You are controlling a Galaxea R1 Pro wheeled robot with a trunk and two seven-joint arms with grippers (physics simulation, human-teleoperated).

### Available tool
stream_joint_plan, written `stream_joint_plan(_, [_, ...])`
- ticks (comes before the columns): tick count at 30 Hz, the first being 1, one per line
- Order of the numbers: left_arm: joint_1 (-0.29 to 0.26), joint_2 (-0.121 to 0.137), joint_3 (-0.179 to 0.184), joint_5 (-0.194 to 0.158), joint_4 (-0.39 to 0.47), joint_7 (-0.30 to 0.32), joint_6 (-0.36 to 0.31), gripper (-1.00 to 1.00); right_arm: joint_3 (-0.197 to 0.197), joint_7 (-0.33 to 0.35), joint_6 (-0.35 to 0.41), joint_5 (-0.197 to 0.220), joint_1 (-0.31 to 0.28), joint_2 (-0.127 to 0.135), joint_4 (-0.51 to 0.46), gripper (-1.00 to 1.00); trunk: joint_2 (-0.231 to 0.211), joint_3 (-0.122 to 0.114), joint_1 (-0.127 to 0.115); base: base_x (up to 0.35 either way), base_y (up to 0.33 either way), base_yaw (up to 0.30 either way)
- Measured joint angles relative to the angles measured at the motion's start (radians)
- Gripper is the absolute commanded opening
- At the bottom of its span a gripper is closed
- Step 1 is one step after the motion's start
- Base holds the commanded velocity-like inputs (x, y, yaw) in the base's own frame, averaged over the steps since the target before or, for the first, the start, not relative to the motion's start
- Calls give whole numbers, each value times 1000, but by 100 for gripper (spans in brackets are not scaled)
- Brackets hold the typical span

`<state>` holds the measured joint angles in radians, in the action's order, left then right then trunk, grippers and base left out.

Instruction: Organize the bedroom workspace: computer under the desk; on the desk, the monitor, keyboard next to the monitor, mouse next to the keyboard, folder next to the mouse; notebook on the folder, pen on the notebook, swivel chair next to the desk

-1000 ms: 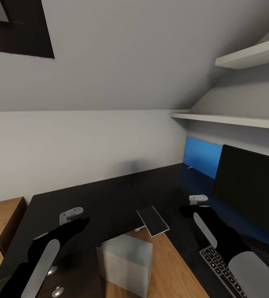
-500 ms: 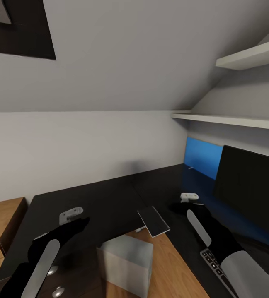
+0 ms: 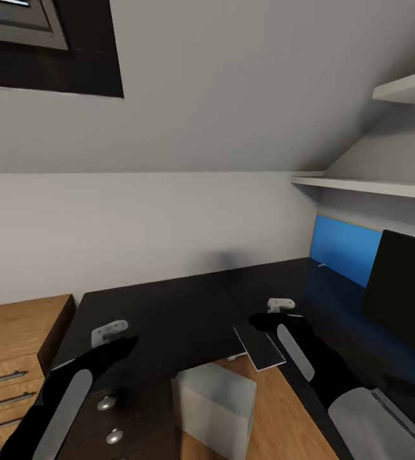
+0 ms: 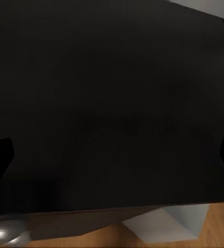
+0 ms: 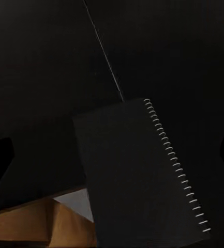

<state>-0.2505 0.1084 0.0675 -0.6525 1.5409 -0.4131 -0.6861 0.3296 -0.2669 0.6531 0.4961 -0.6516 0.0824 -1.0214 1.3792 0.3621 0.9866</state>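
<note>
right wrist view: right end effector [image 5: 112,150] hangs with fingers apart above the notebook [image 5: 143,170], which overhangs the tabletop [image 3: 162,313] corner. it has drawn in from near the monitor [image 3: 402,287] towards the notebook, likely the next pick. left end effector [image 3: 110,332] hovers, fingers apart. no readable writing.

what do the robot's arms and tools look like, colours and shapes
Both arms are matte black with rounded, tapering shells, each bearing a long pale grey oval panel along the forearm. The right arm widens into a light grey upper segment. The left tool and right tool are small light grey blocky pieces. No cables or markings are visible.
</note>
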Motion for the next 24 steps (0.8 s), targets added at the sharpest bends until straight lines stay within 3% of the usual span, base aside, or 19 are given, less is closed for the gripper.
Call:
stream_joint_plan(3, [0,0,0,0,0,0,0,100,11,0,0,-1,0,-7,1,100,0,0,0,0,0,280])
stream_joint_plan(5, [0,1,0,0,0,0,0,100,53,-1,-2,-1,1,-13,1,100,0,1,0,0,0,213])
stream_joint_plan(8, [0,1,0,0,0,0,0,100,80,0,1,0,1,-15,0,100,0,2,0,0,0,77])
stream_joint_plan(17, [0,1,0,0,0,0,0,100,85,1,2,1,1,-15,-2,100,0,3,0,0,0,12])
stream_joint_plan(24, [0,1,-1,4,0,0,1,100,88,1,1,0,1,-15,-3,100,0,3,0,0,0,227])
